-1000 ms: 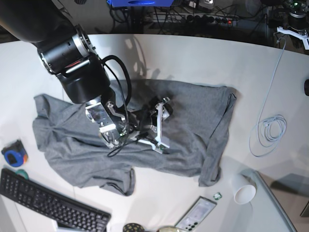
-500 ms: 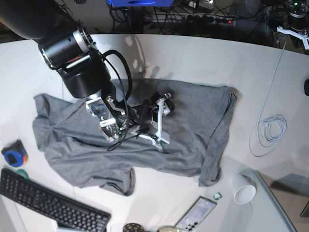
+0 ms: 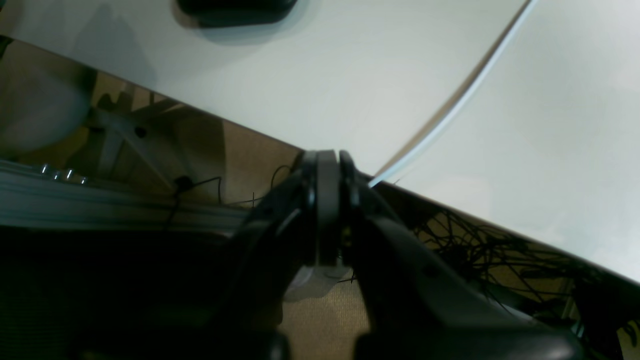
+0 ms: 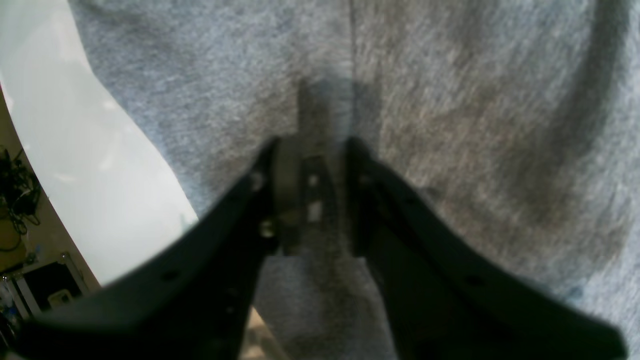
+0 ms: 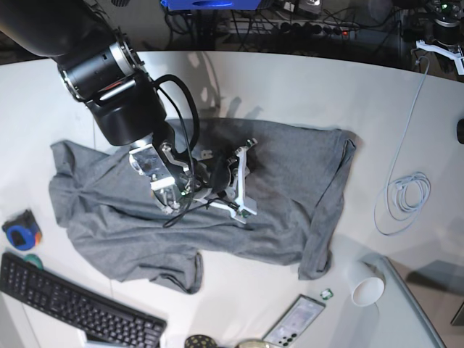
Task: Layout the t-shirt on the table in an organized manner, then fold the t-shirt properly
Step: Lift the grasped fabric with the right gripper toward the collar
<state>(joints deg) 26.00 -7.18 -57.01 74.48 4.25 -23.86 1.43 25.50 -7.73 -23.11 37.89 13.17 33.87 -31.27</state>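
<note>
The grey t-shirt lies spread but wrinkled across the middle of the white table, sleeves to the left and hem bunched at the right. My right gripper presses down on the shirt's middle. In the right wrist view its fingers stand close together with the t-shirt between them, not yet pinched. My left gripper is shut with nothing in it, hanging over the table's edge, away from the shirt.
A black keyboard lies at the near left, beside a blue roll. A phone and a white cup sit near the front. A white cable coils at the right; it also crosses the left wrist view.
The right gripper's jaws have narrowed from wide apart over a fold of the shirt. The arm shifted slightly toward the far side. The left gripper has not moved.
</note>
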